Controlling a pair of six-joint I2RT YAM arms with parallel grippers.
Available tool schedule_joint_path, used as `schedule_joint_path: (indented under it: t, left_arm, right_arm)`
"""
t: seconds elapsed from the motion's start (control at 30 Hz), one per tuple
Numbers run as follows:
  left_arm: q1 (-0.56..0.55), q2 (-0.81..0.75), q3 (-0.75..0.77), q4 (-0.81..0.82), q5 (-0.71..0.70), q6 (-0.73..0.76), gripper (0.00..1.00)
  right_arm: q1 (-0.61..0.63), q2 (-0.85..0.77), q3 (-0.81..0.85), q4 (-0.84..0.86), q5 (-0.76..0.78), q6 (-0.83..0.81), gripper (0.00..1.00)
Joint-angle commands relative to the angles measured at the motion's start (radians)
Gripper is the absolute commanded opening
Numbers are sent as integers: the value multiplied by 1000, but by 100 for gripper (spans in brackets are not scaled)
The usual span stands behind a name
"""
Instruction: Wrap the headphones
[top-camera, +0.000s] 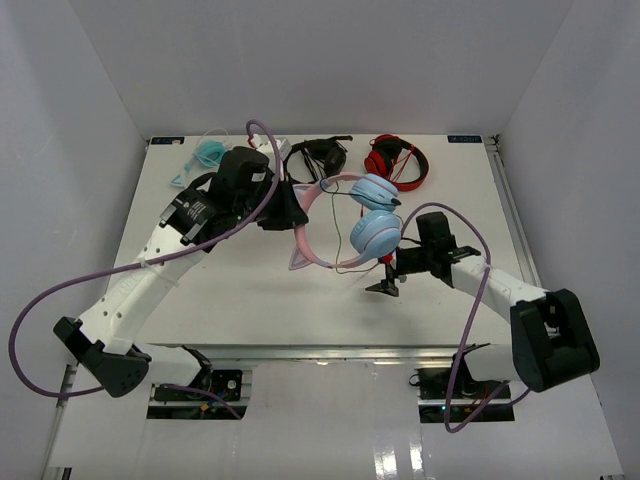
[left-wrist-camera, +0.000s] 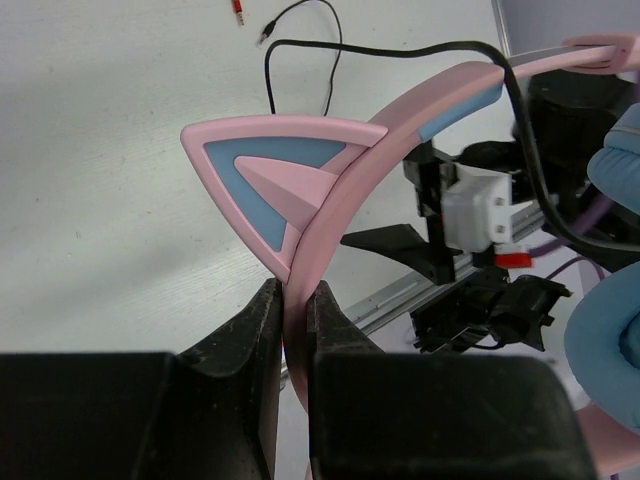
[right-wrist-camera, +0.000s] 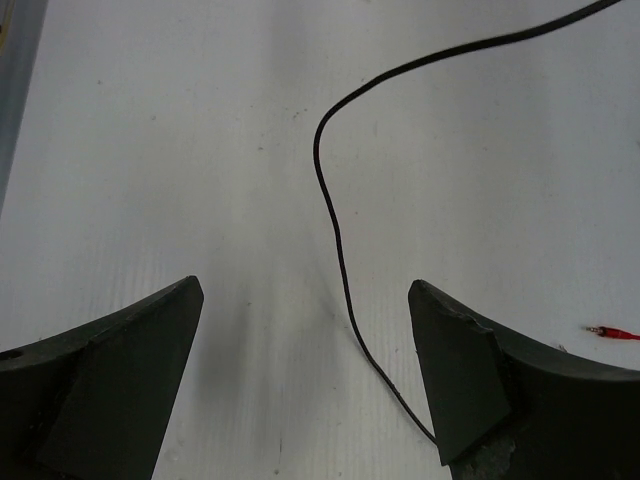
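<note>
headphones (top-camera: 375, 232) are held in the air above mid tabletop (top-camera: 250, 300), between the two arms; long axis runs left-right: crown of the headband (left-wrist-camera: 400, 120) points left, both earcups (top-camera: 374, 190) at the right end, one behind the other

look: pale pink band, light blue round cups, pink cat ear (left-wrist-camera: 265, 180) with a blue inset; the ear's tip points away from the band

left end effector (left-wrist-camera: 296, 295) is clamped on the band just beside that ear, fingers pinching it from both sides

thin dark cable (right-wrist-camera: 335, 230) hangs in the air from the headphones; right end effector (right-wrist-camera: 305, 290) is spread wide over it, cable lying between the fingers, close to one, contact unclear

back edge: teal headphones (top-camera: 210, 153), black headphones (top-camera: 318, 155), red headphones (top-camera: 395, 160), well apart from the pink pair
</note>
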Motion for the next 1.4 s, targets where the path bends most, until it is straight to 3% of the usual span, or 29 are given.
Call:
schedule_joint_path:
  t: [0.0, 0.13, 0.33, 0.47, 0.83, 1.17, 1.23, 1.37]
  left_arm:
    - [-7, -45, 91, 8, 34, -42, 0]
    - [-7, -56, 108, -8, 38, -48, 0]
    - [-7, -72, 144, -49, 18, -51, 0]
    - [-7, -82, 163, -62, -4, -52, 0]
    - [-7, -140, 138, 1, -184, -79, 0]
    - [7, -46, 214, 43, -504, -69, 0]
    - [36, -11, 217, 77, -534, -66, 0]
    - [82, 75, 217, 175, -568, -85, 0]
  right_arm:
    - [41, 131, 89, 80, 71, 6, 90]
    - [103, 232, 127, 84, 113, -8, 91]
    - [132, 309, 179, 162, 155, 69, 100]
    - [145, 352, 240, 122, 162, 76, 80]
    - [154, 329, 261, 59, 132, 126, 8]
    - [163, -101, 87, -57, 187, 171, 8]
    - [219, -208, 70, -84, 251, 152, 8]
    - [287, -269, 122, -185, 357, 136, 8]
